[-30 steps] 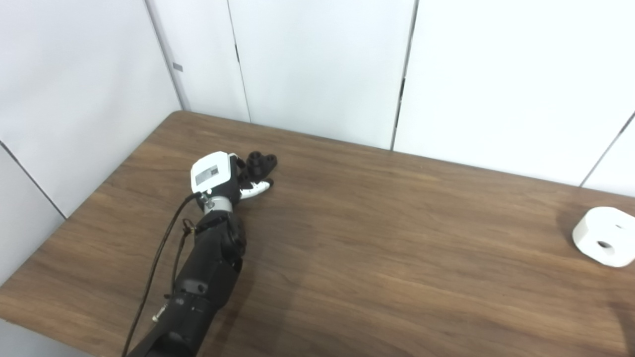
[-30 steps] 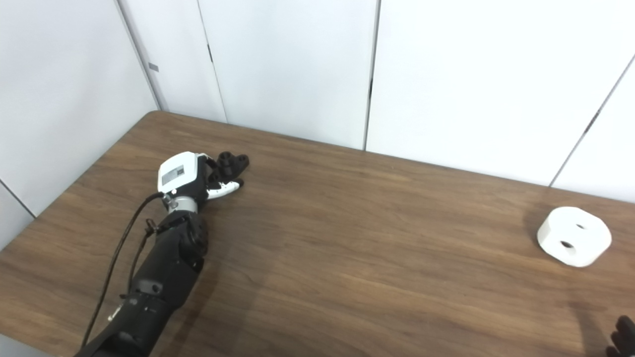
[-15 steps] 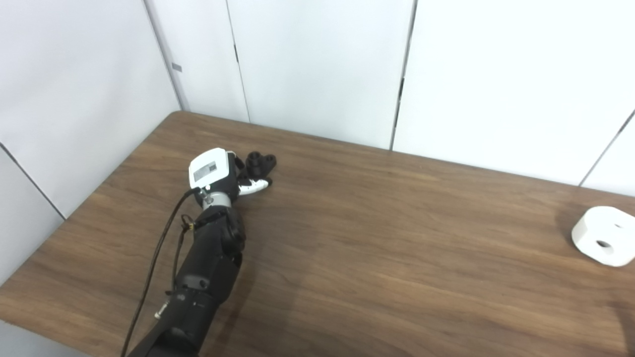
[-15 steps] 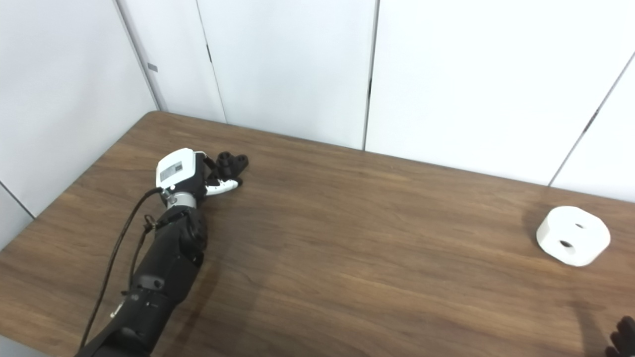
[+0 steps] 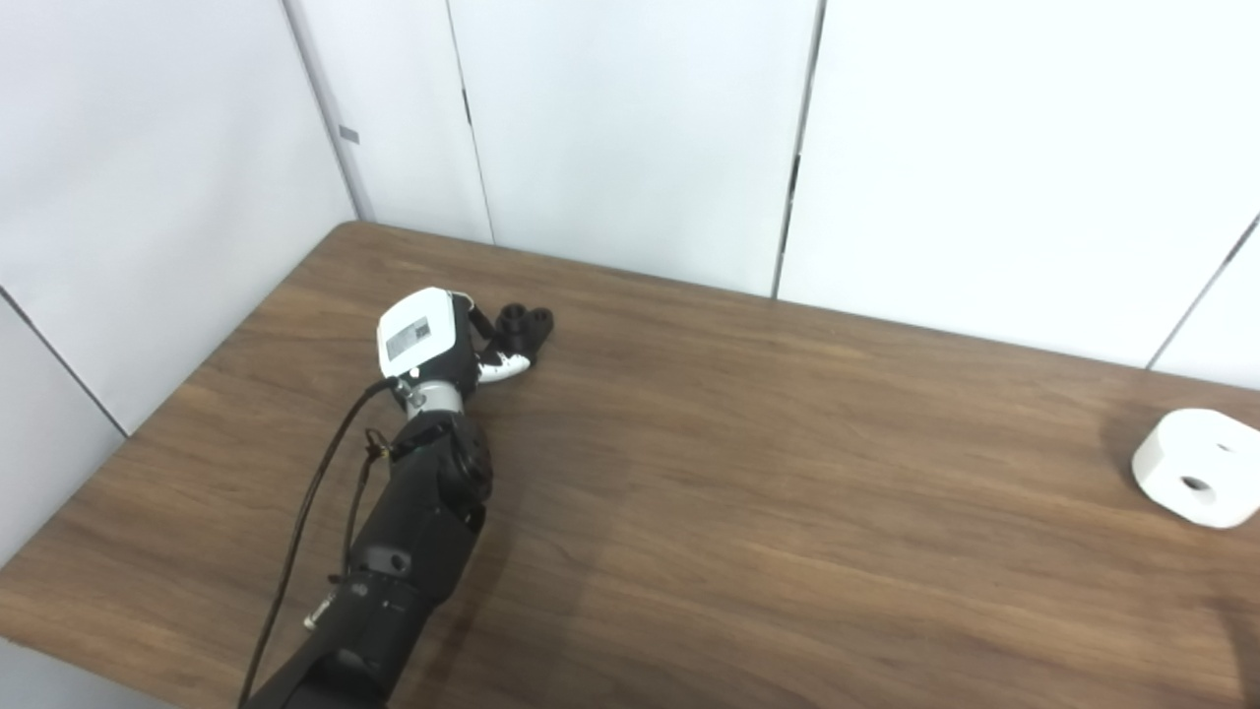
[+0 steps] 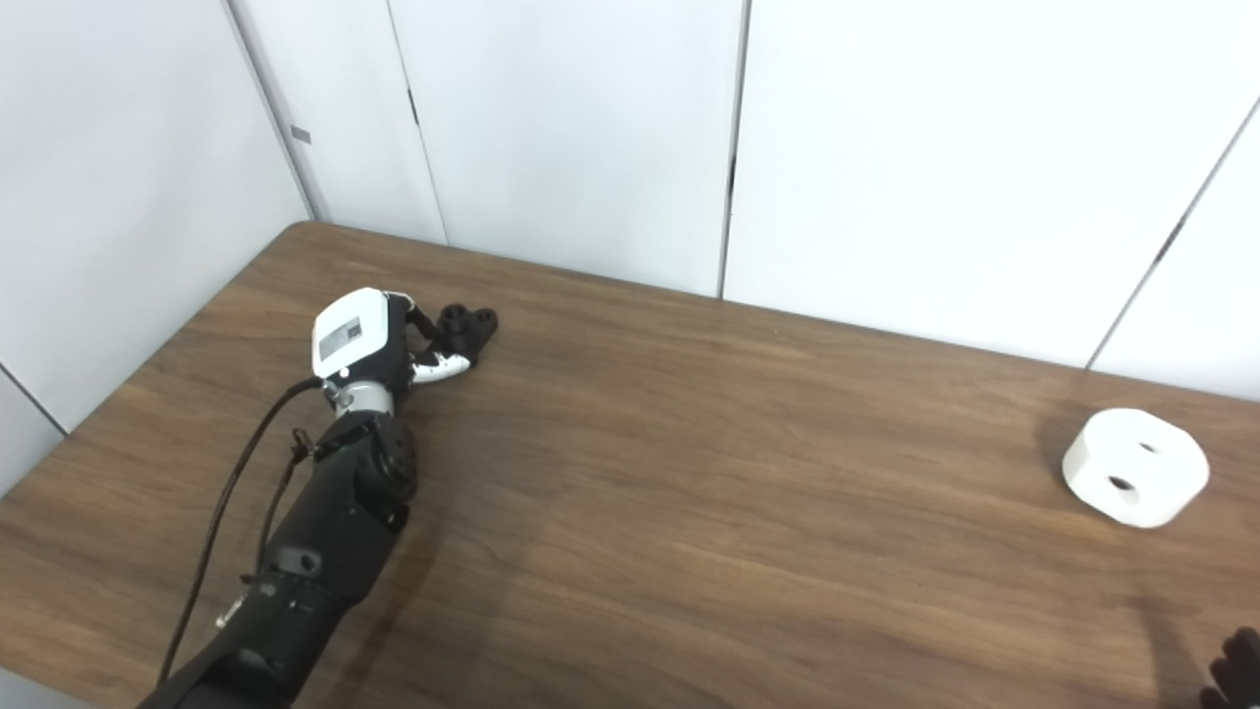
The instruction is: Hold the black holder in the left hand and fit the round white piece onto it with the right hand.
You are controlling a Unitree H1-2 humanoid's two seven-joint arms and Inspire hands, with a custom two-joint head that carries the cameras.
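Note:
The black holder (image 5: 525, 323) sits on the brown table (image 5: 748, 473) at the far left, two round sockets facing up. My left hand (image 5: 433, 340) is right against its near left side, white back towards me, the white thumb tip (image 5: 504, 367) just in front of the holder. The fingers are mostly hidden behind the hand, so I cannot tell if they grip it. The round white piece (image 6: 1134, 467), with two holes in its top, lies at the far right of the table. Only dark fingertips of my right hand (image 6: 1235, 672) show at the bottom right corner, well short of the white piece.
White wall panels (image 5: 630, 128) stand close behind the table's far edge and along its left side. The left forearm with its black cable (image 5: 325, 502) stretches across the front left of the table.
My left hand has crept slightly towards the holder, which has shifted a little to the right. The white piece has not moved. The camera drifted slightly.

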